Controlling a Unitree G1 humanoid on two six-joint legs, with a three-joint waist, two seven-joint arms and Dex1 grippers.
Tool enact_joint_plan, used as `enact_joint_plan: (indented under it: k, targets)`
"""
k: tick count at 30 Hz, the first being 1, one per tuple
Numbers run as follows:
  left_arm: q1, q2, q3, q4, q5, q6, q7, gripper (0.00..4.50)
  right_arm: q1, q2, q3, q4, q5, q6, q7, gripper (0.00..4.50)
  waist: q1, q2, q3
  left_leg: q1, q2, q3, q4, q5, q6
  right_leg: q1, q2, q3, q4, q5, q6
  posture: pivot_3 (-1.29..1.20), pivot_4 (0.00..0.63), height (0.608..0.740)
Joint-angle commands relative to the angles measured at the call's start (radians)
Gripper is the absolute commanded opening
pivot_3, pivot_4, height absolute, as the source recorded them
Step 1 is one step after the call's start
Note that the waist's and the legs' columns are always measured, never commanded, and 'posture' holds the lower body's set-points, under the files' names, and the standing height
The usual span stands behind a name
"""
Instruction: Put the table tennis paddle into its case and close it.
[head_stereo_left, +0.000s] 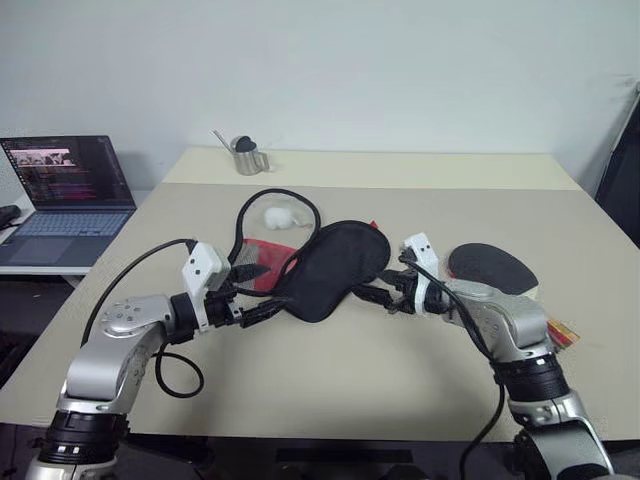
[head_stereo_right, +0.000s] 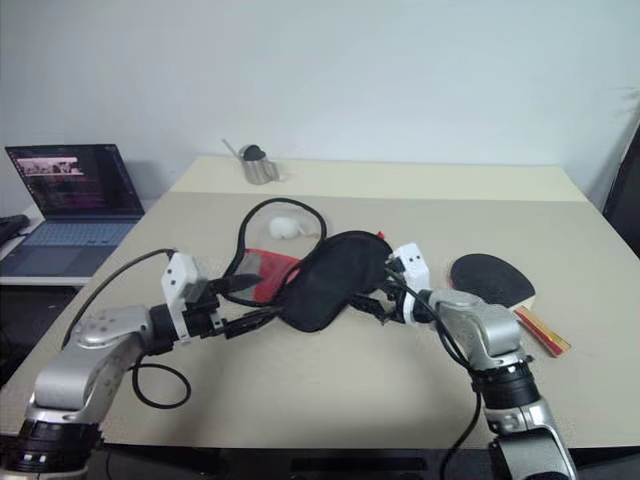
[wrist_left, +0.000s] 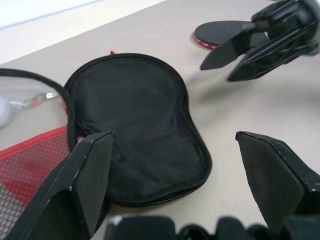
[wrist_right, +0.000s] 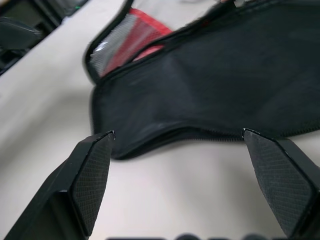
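The case (head_stereo_left: 335, 268) lies open near the middle of the beige table (head_stereo_left: 400, 370), its black half spread flat with the zipper edge running round it and its red mesh half (head_stereo_left: 262, 262) folded out on the robot's left of that. The left gripper (head_stereo_left: 262, 310) hovers just beside the case's near-left edge, its two black fingers spread wide and holding nothing; in the left wrist view they frame the black half's narrow end. The right gripper (head_stereo_left: 378, 296) stands just beside the case's near-right edge, likewise wide apart and empty, pointing in at the case; whether a fingertip touches the fabric cannot be told. The table tennis paddle (head_stereo_left: 492, 268) lies flat to the right of the case, apart from it, black face up, with its striped handle (head_stereo_right: 541, 331) pointing toward the table's right near side. The black rim of the case's mesh half loops round a small white object (head_stereo_left: 280, 213), and farther back, near the far table edge, stands a metal cup (head_stereo_left: 249, 156). Left of the case, off the table, sits an open laptop (head_stereo_left: 68, 195). In front of the case toward the near edge, and behind the paddle, the tabletop is bare.
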Motion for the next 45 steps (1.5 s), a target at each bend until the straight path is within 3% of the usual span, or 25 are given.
enact_joint_plan:
  k: [1,9,20,32,45]
  targets:
    - [-0.035,0.041,0.054,0.03,-0.022,-0.002,-0.036,4.26,-0.04,0.04,-0.011,0.073,-0.055,-0.012,-0.093,4.48,0.0,0.0,0.0,0.0,0.0,0.0,0.0,0.0,0.0,-0.001,0.0,0.0,0.0,0.0,0.0,0.0,0.15,0.74]
    - [-0.064,0.065,0.059,0.05,-0.017,-0.003,-0.05,4.26,-0.106,0.143,-0.105,0.234,-0.101,-0.026,-0.256,4.48,-0.002,0.0,0.0,0.0,0.0,0.001,0.0,0.0,0.0,-0.002,0.0,0.0,0.002,0.0,0.0,0.0,0.15,0.74]
    - [-0.05,0.057,0.053,0.029,-0.012,-0.002,-0.035,4.26,-0.128,0.274,-0.174,0.242,-0.029,0.049,-0.25,4.48,-0.012,0.0,0.0,0.0,0.0,0.002,-0.001,0.0,0.0,-0.004,0.0,0.001,0.005,0.0,0.0,0.0,0.15,0.74]
    - [-0.035,0.056,0.05,0.01,-0.014,-0.001,-0.029,4.26,-0.149,0.382,-0.15,0.26,-0.046,0.038,-0.247,4.48,-0.032,0.0,0.0,0.0,0.001,0.002,-0.001,0.0,0.0,-0.005,0.0,0.002,0.007,0.0,0.0,0.0,0.15,0.74]
    - [-0.031,0.039,0.022,-0.016,-0.012,0.0,-0.03,4.26,-0.143,0.31,-0.2,0.251,-0.043,0.073,-0.253,0.04,-0.028,0.0,0.0,0.0,0.0,0.002,-0.001,0.0,0.0,-0.005,0.0,0.002,0.006,0.0,0.0,0.0,0.15,0.74]
